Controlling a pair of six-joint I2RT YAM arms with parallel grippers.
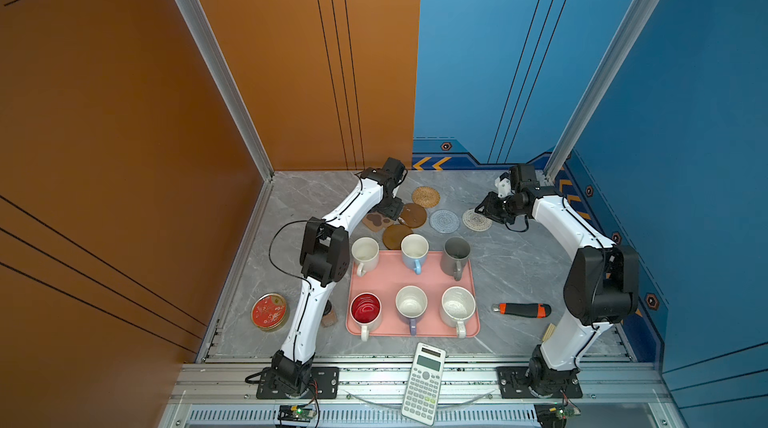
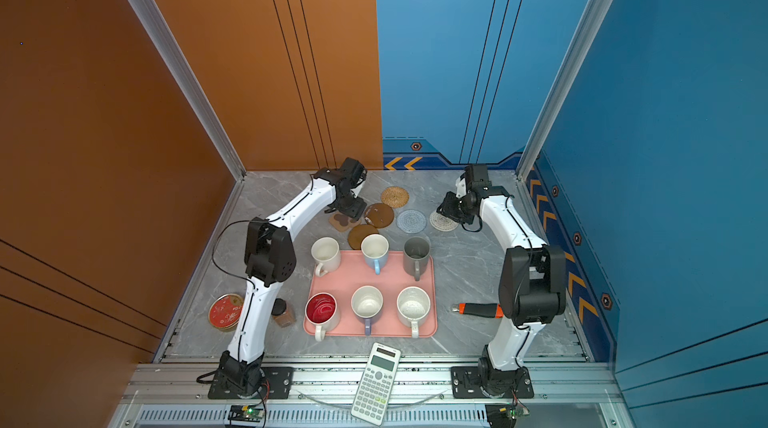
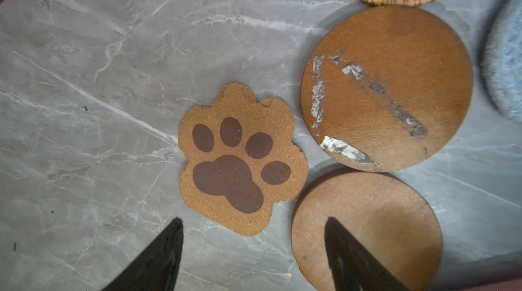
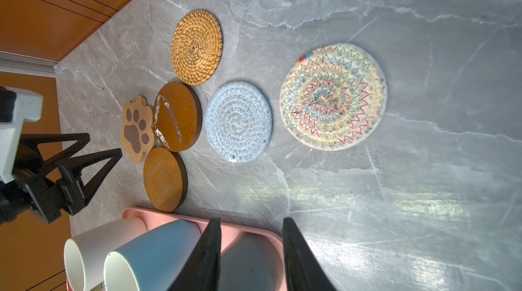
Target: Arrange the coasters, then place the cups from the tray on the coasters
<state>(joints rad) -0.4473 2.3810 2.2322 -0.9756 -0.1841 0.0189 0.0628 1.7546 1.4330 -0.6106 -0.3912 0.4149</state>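
Grey marble bench point(image 1: 519, 272): six coasters point(image 1: 444, 220) lie near its far edge, six cups point(image 1: 411, 305) on the pink tray point(image 1: 390, 276) mid-bench. Left gripper point(image 3: 254, 220) released above the paw coaster point(image 3: 240, 162); right gripper point(image 4: 251, 219) released, empty. Only the right wrist view shows coloured stitching on the whitish coaster point(image 4: 333, 96); calculator point(image 1: 424, 382) lettering unreadable

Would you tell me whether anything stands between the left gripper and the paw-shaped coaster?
Nothing visible does. The open left gripper hangs just off the paw-shaped coaster, with only bare table between them. Two brown discs lie close beyond it, out of the path.
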